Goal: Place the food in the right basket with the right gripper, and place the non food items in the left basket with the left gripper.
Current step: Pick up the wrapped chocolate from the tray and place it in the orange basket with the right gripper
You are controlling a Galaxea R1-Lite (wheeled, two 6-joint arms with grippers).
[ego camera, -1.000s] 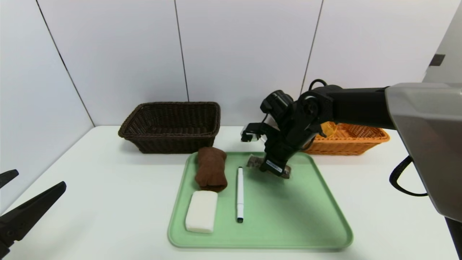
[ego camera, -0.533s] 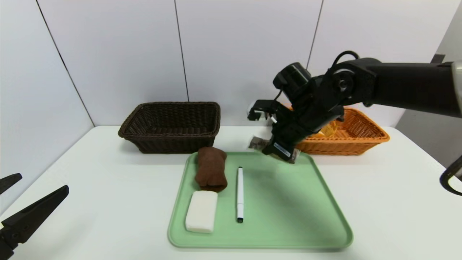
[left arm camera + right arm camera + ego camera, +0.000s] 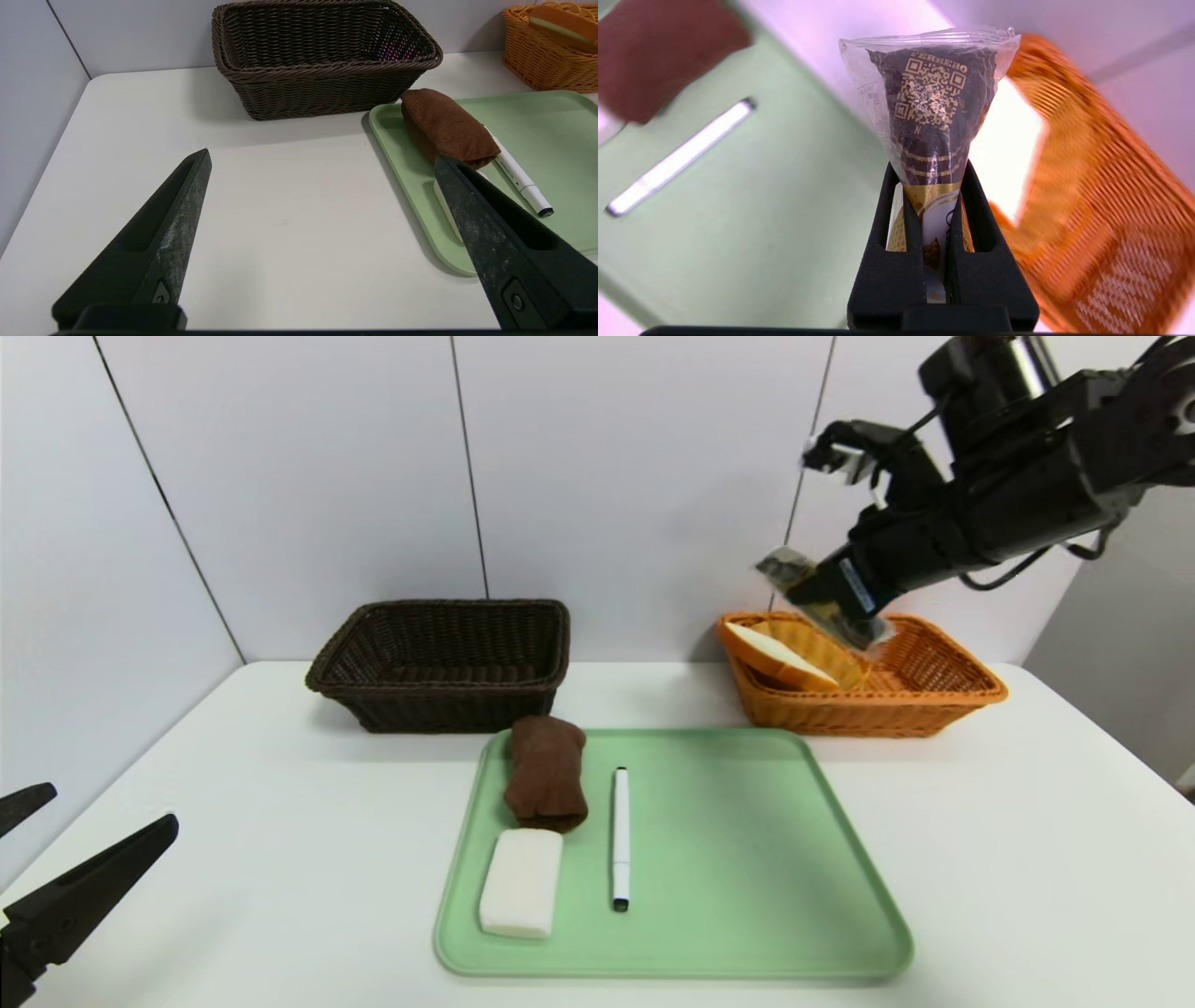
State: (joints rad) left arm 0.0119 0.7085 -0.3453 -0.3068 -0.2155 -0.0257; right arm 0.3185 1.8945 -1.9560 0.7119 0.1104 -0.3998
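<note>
counter [image 3: 980,859] first, green tray [image 3: 747,859] on it w/ cloth [image 3: 546,770], soap block [image 3: 521,894] & pen [image 3: 621,835]. orange basket [image 3: 943,695] back right, bread [image 3: 780,656] inside; dark basket [image 3: 443,663] back left. right hand [image 3: 822,593] clamped on wrapped snack [image 3: 794,569], long axis out past the tips, held above basket's near-left rim. left hand [image 3: 322,163] parked high left, fingers apart.

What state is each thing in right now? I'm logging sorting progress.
Wrapped snack: clamped in the right gripper, in the air above the orange basket.
Bread slice: leaning inside the orange basket.
Dark brown basket: nothing seen inside.
Brown cloth: rolled, on the green tray.
White block: on the tray.
Marker pen: on the tray.
Left gripper: open, high over the table.
</note>
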